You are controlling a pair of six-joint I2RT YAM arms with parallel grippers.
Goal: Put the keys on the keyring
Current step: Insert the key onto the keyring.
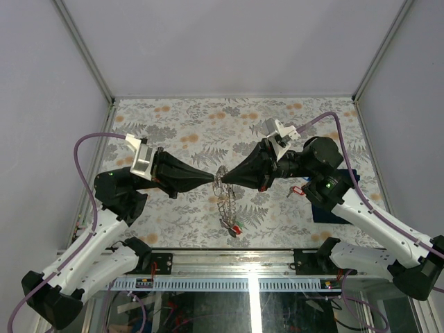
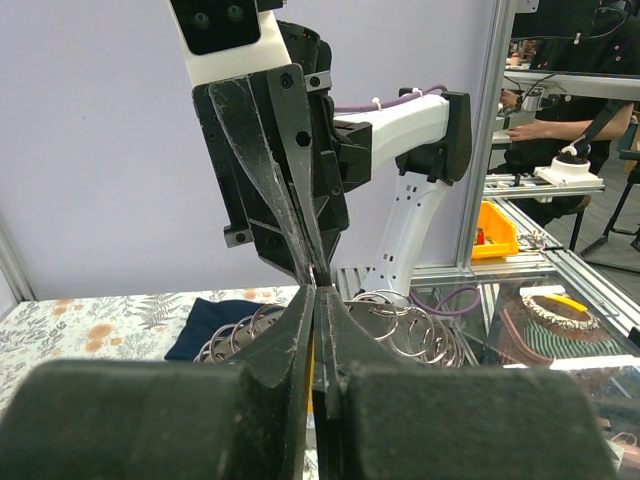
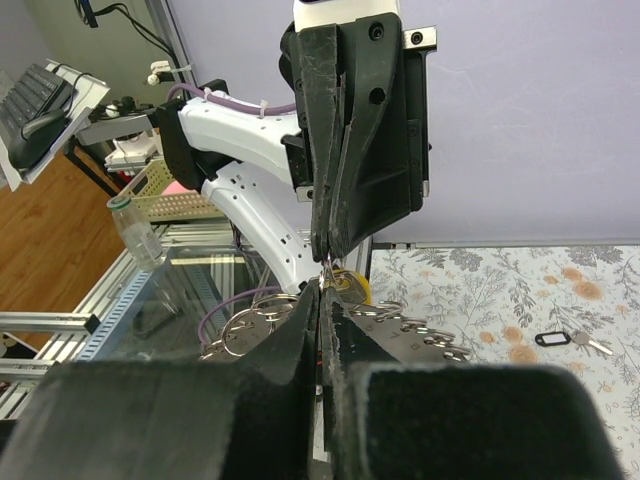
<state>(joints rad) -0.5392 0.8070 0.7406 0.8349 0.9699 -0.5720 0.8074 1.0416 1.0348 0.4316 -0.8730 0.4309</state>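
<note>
The keyring (image 1: 227,198), a grey metal ring edged with small loops, hangs where my two grippers meet tip to tip over the table's middle. My left gripper (image 1: 212,178) is shut on its top edge from the left, and my right gripper (image 1: 224,180) is shut on it from the right. In the left wrist view the keyring (image 2: 415,325) spreads to both sides of the shut left gripper (image 2: 313,290). The right wrist view shows the keyring (image 3: 425,338) behind the shut right gripper (image 3: 323,290), with a small yellow piece (image 3: 352,287) at the tips. A red-tagged key (image 1: 236,229) dangles at the ring's bottom.
Another red-tagged key (image 1: 295,191) lies on the floral table right of the grippers, beside a dark blue cloth (image 1: 325,210). A black-tagged key (image 3: 562,340) rests on the table in the right wrist view. The cloth (image 2: 212,325) also appears behind the ring in the left wrist view.
</note>
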